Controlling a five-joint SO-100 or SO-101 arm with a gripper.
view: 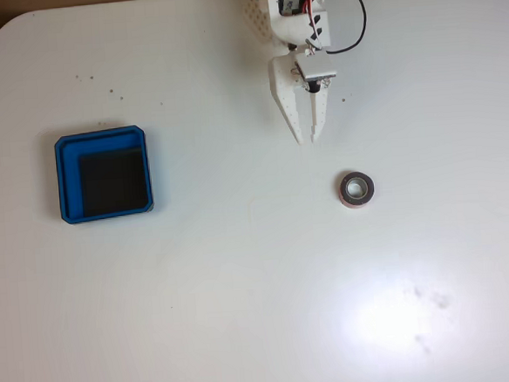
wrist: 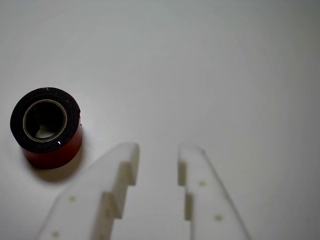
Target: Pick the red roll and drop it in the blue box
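The red roll (view: 358,204) lies flat on the white table, right of centre in the fixed view, hole facing up. In the wrist view the red roll (wrist: 55,152) sits at the left, with a dark top face and a pale core. My white gripper (view: 308,140) hangs above the table, up and left of the roll, fingertips pointing down the picture. It is slightly open with nothing between its fingers (wrist: 122,165). In the wrist view the gripper (wrist: 160,148) is to the right of the roll and apart from it. The blue box (view: 70,178) stands far left, with nothing on its black floor.
The white table (view: 246,314) has a rounded corner at the upper left, with brown floor beyond it. A black cable (view: 360,17) loops beside the arm at the top. A few small dark specks dot the surface.
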